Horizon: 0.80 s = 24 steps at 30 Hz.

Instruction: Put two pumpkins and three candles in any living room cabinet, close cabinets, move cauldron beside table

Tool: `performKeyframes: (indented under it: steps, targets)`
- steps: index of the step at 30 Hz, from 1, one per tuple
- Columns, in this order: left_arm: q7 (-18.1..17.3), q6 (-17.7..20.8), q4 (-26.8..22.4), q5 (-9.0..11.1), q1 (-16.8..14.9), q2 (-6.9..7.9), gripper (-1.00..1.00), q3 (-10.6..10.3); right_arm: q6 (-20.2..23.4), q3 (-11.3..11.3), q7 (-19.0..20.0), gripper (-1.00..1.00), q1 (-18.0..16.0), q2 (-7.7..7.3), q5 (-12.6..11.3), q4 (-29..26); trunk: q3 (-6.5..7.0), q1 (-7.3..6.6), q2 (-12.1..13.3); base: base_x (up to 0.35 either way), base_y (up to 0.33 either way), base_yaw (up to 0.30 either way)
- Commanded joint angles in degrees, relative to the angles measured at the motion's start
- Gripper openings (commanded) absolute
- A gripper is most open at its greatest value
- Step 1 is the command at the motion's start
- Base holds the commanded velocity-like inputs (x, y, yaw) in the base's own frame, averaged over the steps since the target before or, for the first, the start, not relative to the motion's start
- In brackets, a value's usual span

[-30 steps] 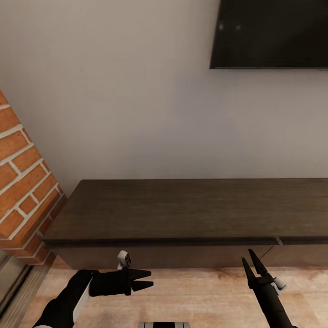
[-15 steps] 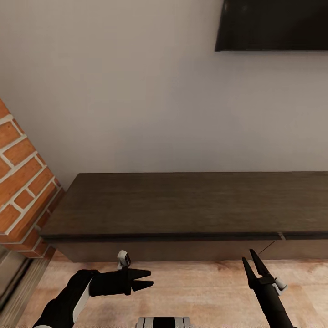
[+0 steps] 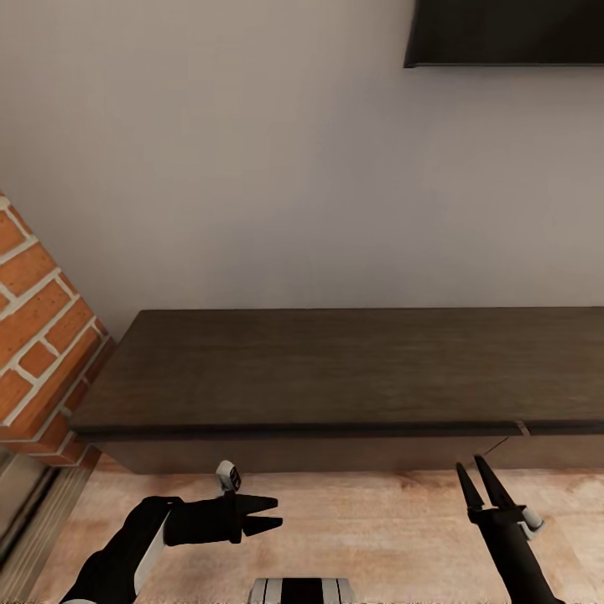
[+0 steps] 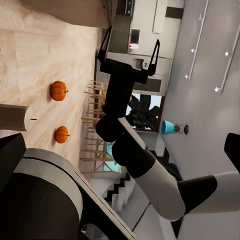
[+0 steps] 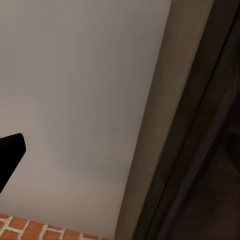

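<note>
The long low dark-brown cabinet [image 3: 335,377] runs across the head view against the wall, its fronts shut on the left, with a seam [image 3: 518,428] near the right. My left gripper [image 3: 270,515] hovers open and empty over the floor in front of it. My right gripper [image 3: 478,474] stands open, fingers pointing at the cabinet front; in the left wrist view it [image 4: 131,44] is spread with nothing between the fingers. That view looks away across the room to two orange pumpkins [image 4: 58,90] [image 4: 62,134] on the wooden floor and a beige candle [image 4: 12,117] close by. The cauldron and table are out of view.
A brick pillar [image 3: 38,335] stands at the cabinet's left end. A dark wall-mounted screen [image 3: 503,32] hangs above on the right. Pale wooden floor [image 3: 361,528] lies between me and the cabinet. Dining chairs [image 4: 95,125] show far off in the left wrist view.
The whole head picture has shifted, so the camera has moved: the screen sits higher and the cabinet slightly higher. My right gripper has drifted a little to the right. The left gripper holds its pose.
</note>
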Motion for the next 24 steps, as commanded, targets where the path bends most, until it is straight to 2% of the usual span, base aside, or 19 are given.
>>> performKeyframes:
  steps: [1, 24]
  targets:
    - [-0.2, 0.6, 0.0, 0.1, 0.0, 0.06, 1.00, -0.2, 0.6, 0.0, 0.2, 1.00, 0.0, -0.09, -0.5, 0.1, -0.27, 0.01, 0.0, 0.000, 0.000, 0.000]
    - [-0.3, 0.6, -0.1, 0.2, 0.0, 0.05, 1.00, -0.3, 0.6, 0.0, 0.2, 1.00, 0.0, -0.23, -0.6, 0.7, -5.36, 0.61, -0.3, 0.000, 0.000, 0.000]
